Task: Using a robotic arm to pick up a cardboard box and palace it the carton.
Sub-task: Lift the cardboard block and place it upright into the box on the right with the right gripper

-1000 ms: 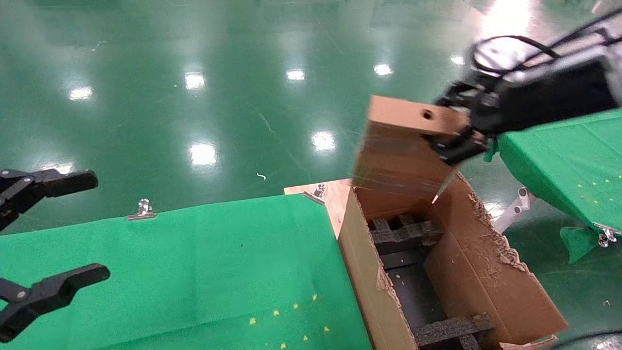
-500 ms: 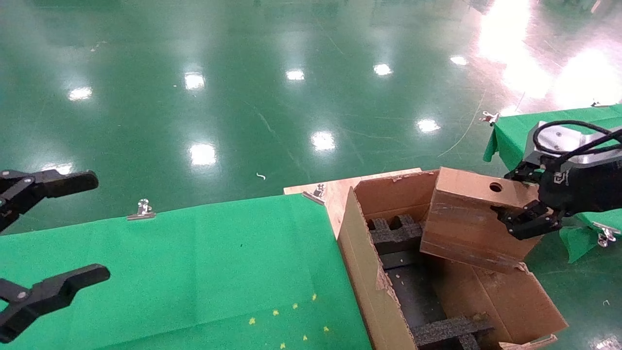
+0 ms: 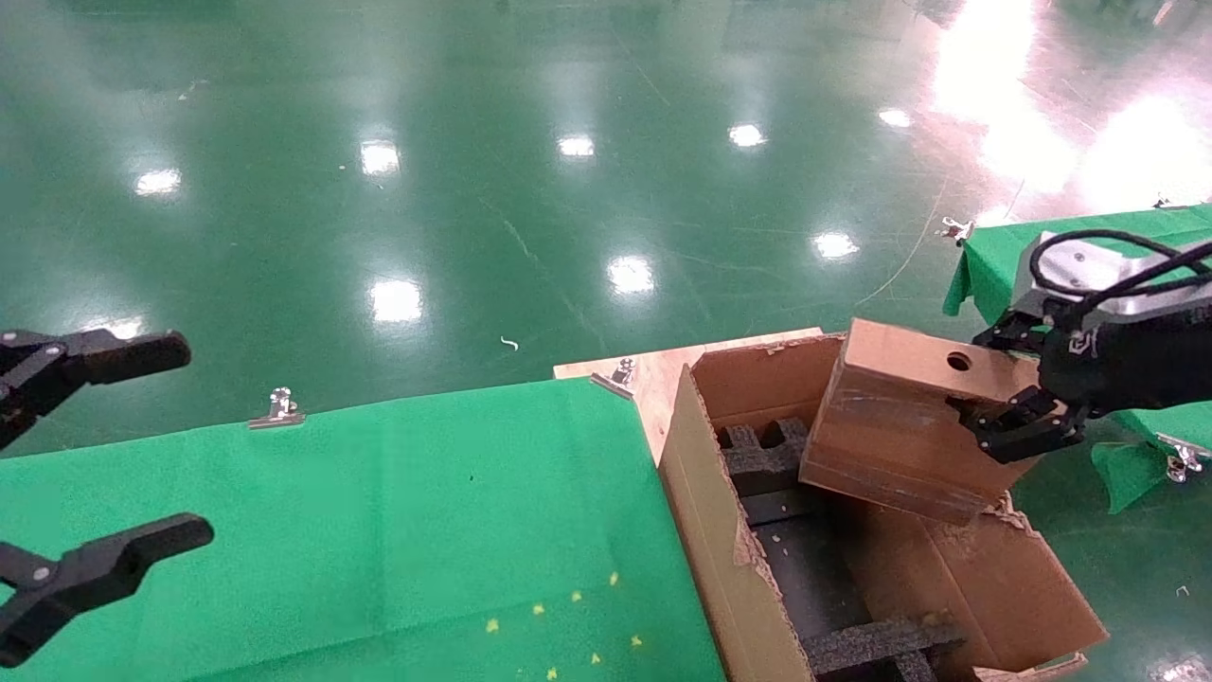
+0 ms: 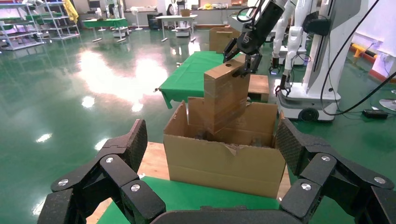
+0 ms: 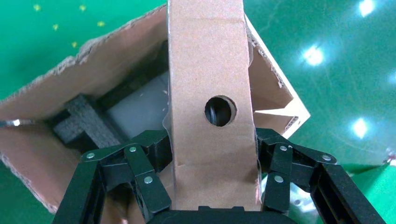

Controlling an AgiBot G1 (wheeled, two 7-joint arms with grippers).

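Note:
The small brown cardboard box (image 3: 900,426), with a round hole (image 3: 958,361) in its top face, hangs tilted over the far right part of the open carton (image 3: 720,530). Its lower end dips into the carton's mouth. My right gripper (image 3: 1006,384) is shut on the box's right end, one finger on each side; the right wrist view shows the gripper (image 5: 212,158) clamping the box (image 5: 210,70) above the carton (image 5: 88,70) and its black foam inserts (image 5: 86,123). My left gripper (image 3: 142,450) is open and empty at the far left over the green table. It also shows in the left wrist view (image 4: 211,140).
A green cloth table (image 3: 379,530) with metal clips (image 3: 277,409) lies left of the carton. A wooden board (image 3: 653,374) sticks out at its corner. A second green table (image 3: 985,265) stands behind the right arm. The glossy green floor lies beyond.
The right gripper has carried the box from high above the carton's far end down and to the right. In the last half second the box shifted slightly left and its lower end sank no deeper into the carton.

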